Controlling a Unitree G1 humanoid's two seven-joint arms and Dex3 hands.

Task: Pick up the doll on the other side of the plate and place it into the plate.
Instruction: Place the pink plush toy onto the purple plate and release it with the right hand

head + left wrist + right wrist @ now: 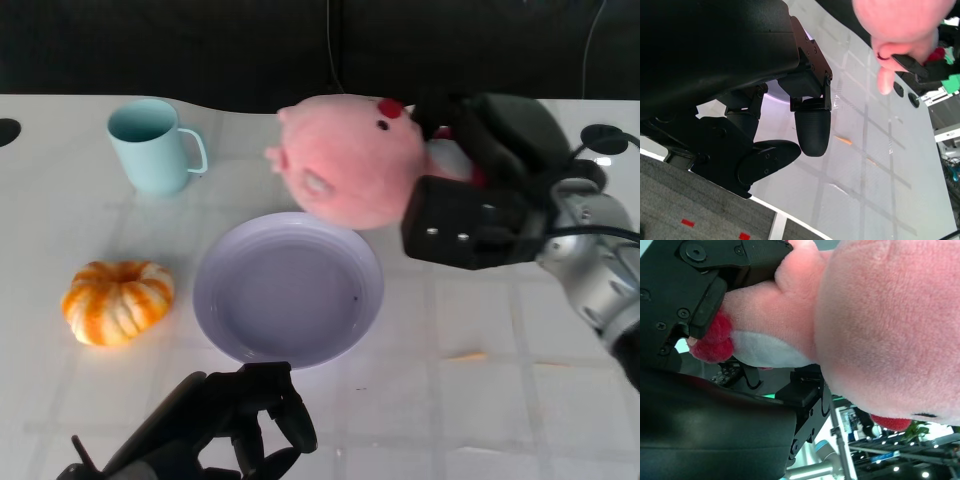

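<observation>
Halfway there I'd say: right hand (pixel 470 215) is clamped on the pink doll (pixel 345 160), held up over the plate's (pixel 235 330) far rim (not set down yet), left hand (pixel 240 420) idle, fingers curled on nothing.

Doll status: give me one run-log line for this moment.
right hand holds pink plush doll | doll raised at plate's far rim | left hand idle, curled, near table edge | placement not yet done

No text, label, brand, number or sign can be read in any view.
</observation>
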